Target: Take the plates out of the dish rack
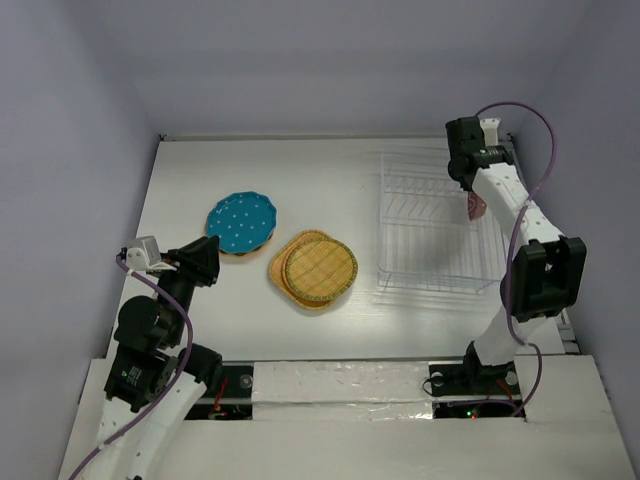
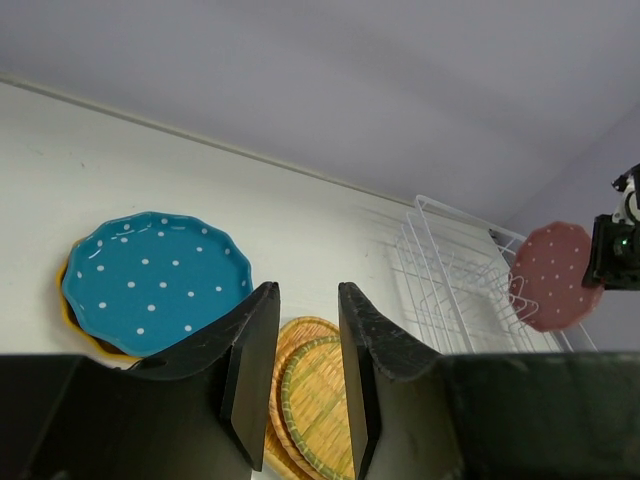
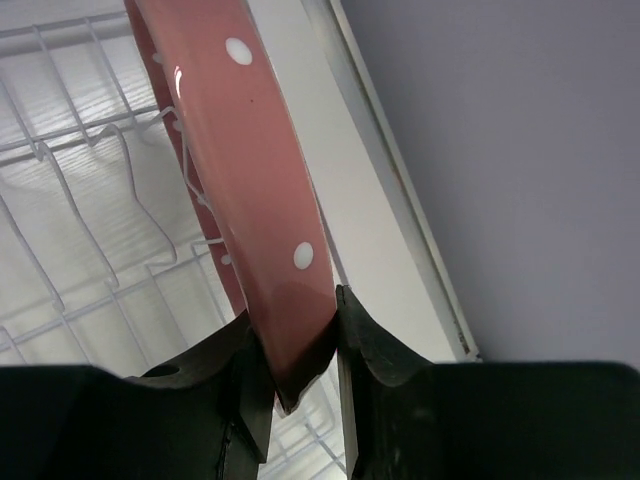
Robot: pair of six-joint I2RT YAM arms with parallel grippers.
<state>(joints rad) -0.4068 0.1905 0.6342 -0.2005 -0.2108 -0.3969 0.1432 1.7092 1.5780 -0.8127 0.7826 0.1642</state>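
Note:
My right gripper (image 1: pixel 471 193) is shut on the rim of the dusty pink dotted plate (image 3: pixel 240 170) and holds it on edge above the right side of the wire dish rack (image 1: pixel 430 225). The pink plate also shows in the left wrist view (image 2: pixel 553 275). No other plate shows in the rack. The blue dotted plate (image 1: pixel 242 222) lies on the table on top of the yellow one, whose rim (image 2: pixel 72 318) shows. Orange woven plates (image 1: pixel 314 268) are stacked beside it. My left gripper (image 1: pixel 205 262) is open and empty, near the blue plate's left edge.
The rack stands at the table's right side, close to the right wall and a raised white rim (image 3: pixel 400 180). The table's bare white surface (image 1: pixel 300 170) lies behind the plate stacks. Grey walls enclose the table on three sides.

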